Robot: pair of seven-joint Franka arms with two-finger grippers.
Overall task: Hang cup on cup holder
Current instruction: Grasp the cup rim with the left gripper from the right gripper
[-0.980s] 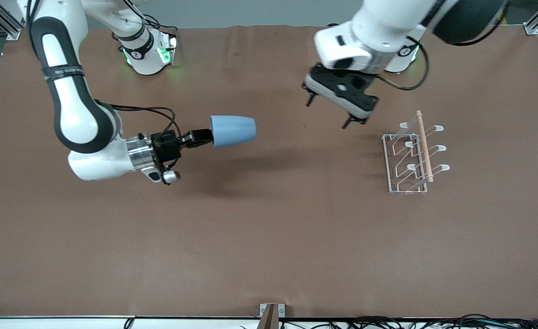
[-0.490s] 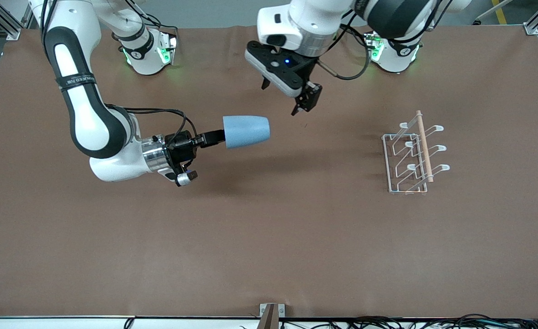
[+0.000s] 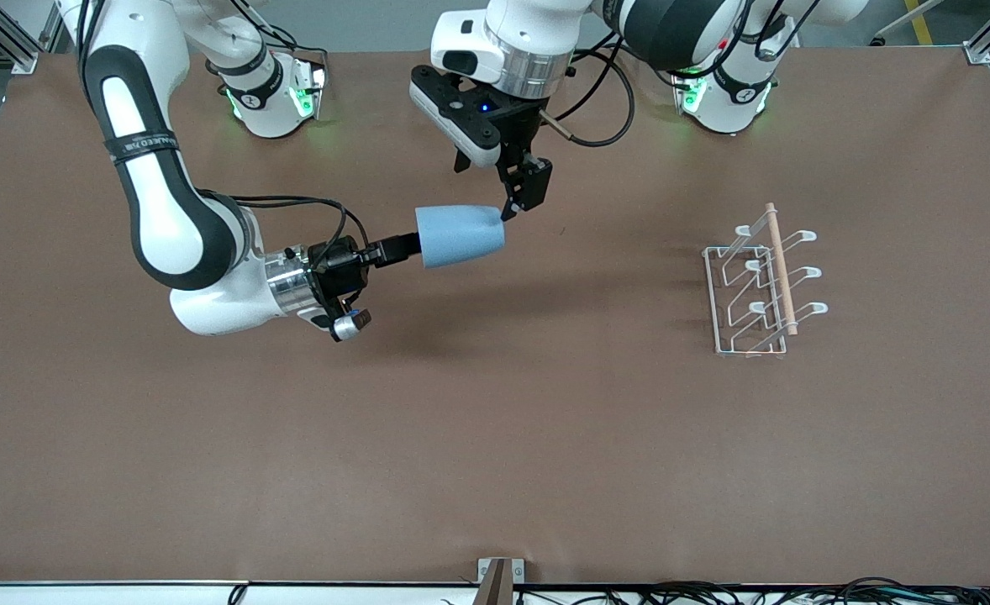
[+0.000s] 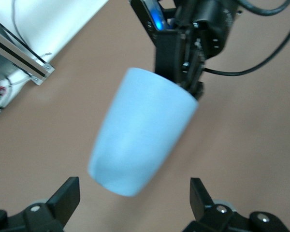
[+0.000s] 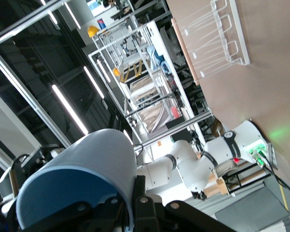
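Observation:
The light-blue cup [image 3: 460, 235] hangs on its side in the air over the middle of the table. My right gripper [image 3: 409, 246] is shut on its rim, one finger inside the mouth and one outside, as the right wrist view shows at the cup [image 5: 82, 179] and gripper [image 5: 135, 205]. My left gripper [image 3: 487, 189] hovers open just over the cup's closed end. In the left wrist view the cup [image 4: 142, 130] lies ahead of the left gripper [image 4: 134, 193], untouched by the spread fingers [image 4: 65, 195]. The white wire cup holder [image 3: 755, 286] stands toward the left arm's end of the table, also visible in the right wrist view as the cup holder [image 5: 215, 34].
The brown table cover [image 3: 495, 437] spreads bare around the rack. A small bracket [image 3: 499, 571] sits at the table edge nearest the front camera. The arms' bases [image 3: 272, 92] stand along the edge farthest from that camera.
My left arm has swung from near the cup holder across to the cup, gripper still open. My right arm has carried the cup slightly toward the left arm's end.

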